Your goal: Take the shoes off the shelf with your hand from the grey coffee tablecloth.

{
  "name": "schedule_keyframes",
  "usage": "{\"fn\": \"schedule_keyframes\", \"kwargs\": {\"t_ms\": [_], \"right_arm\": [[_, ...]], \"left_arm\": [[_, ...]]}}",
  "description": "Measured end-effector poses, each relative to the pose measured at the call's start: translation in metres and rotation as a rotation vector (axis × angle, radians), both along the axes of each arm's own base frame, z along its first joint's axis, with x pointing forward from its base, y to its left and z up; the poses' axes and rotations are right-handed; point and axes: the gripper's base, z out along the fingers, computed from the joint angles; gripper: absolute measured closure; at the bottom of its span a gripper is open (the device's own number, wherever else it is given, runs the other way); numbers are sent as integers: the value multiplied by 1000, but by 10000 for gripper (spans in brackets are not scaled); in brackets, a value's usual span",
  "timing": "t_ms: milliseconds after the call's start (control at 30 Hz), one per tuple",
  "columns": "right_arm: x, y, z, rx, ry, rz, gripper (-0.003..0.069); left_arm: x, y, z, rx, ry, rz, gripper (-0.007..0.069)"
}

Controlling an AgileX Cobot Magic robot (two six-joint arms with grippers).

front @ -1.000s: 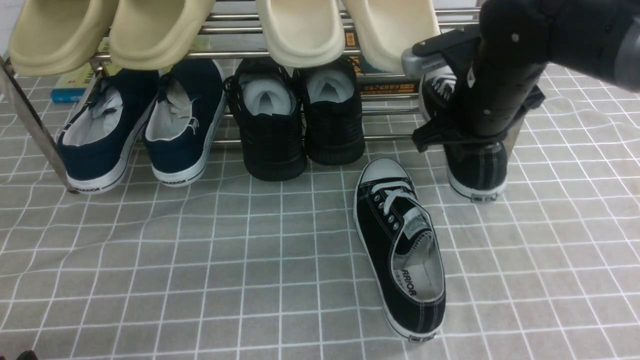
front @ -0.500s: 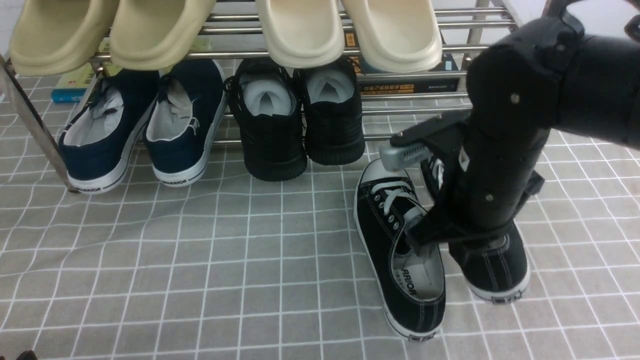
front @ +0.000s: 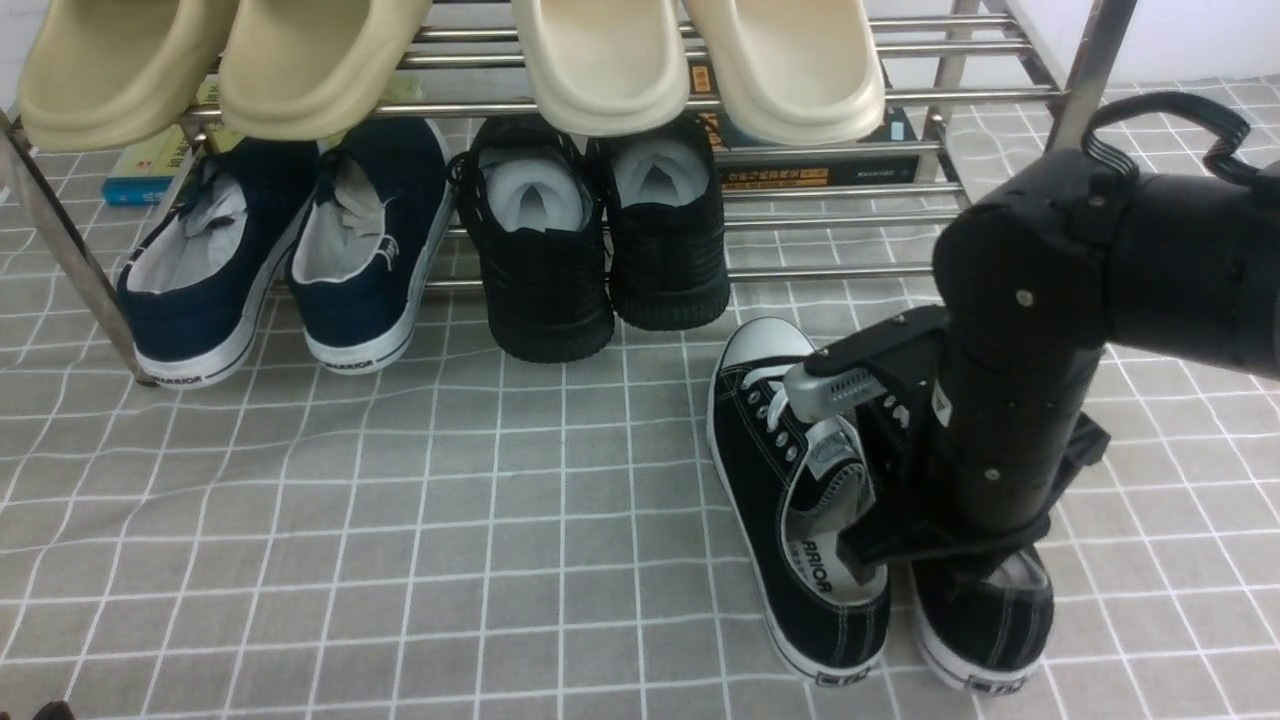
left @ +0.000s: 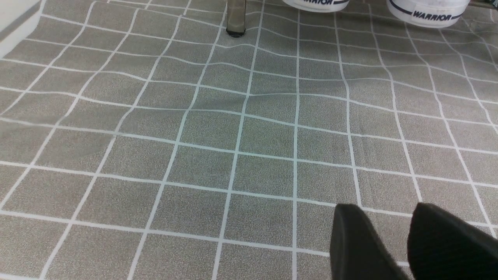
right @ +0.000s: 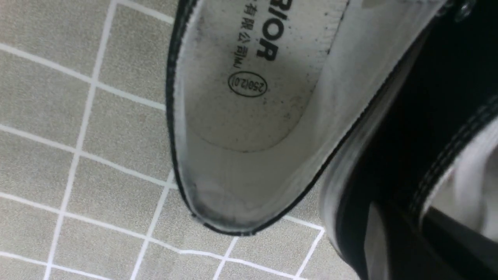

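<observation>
One black canvas sneaker (front: 790,500) with white laces and toe cap lies on the grey grid tablecloth (front: 400,520), in front of the silver shelf (front: 830,272). My right arm (front: 1010,400) holds the second sneaker (front: 985,620) just to the right of it, heel toward me, low at the cloth. I cannot tell if it touches. In the right wrist view my right gripper (right: 404,233) is shut on this sneaker's side wall (right: 428,128), next to the first sneaker's insole (right: 249,89). My left gripper (left: 393,237) is open and empty over bare cloth.
Navy white-soled slip-ons (front: 215,270) and all-black sneakers (front: 600,240) sit on the shelf's lower tier. Beige slippers (front: 600,60) sit on the upper tier, with books (front: 820,170) behind. An angled shelf leg (front: 60,250) stands at the left, also seen in the left wrist view (left: 236,17).
My right arm has carried the second sneaker off the shelf's lower tier, toward me and down, to beside the first sneaker on the cloth. The first sneaker has not moved.
</observation>
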Motion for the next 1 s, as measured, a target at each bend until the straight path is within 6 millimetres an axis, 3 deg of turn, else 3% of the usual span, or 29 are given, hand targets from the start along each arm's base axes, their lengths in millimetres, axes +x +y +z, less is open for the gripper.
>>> {"fn": "schedule_keyframes", "kwargs": {"t_ms": [167,300,367,500,533,567,633,700,800,933,967,1000], "right_arm": [[1,0,9,-18,1,10,380],[3,0,33,16,-52,41,344],[0,-2,48,42,-92,45,358],[-29,-24,101,129,-227,48,484],[-31,-25,104,134,-235,48,491],[-46,-36,121,167,-282,46,538],[-63,-49,133,196,-320,38,582],[-98,-75,145,250,-400,35,655],[-130,-101,144,347,-590,39,675],[-154,-117,109,525,-843,48,675],[-154,-117,109,549,-871,47,675],[-160,-120,90,614,-942,47,675]], "left_arm": [[0,0,0,0,0,0,385],[0,0,0,0,0,0,385],[0,0,0,0,0,0,385],[0,0,0,0,0,0,385],[0,0,0,0,0,0,385],[0,0,0,0,0,0,385],[0,0,0,0,0,0,385],[0,0,0,0,0,0,385],[0,0,0,0,0,0,385],[0,0,0,0,0,0,385],[0,0,0,0,0,0,385],[0,0,0,0,0,0,385]]}}
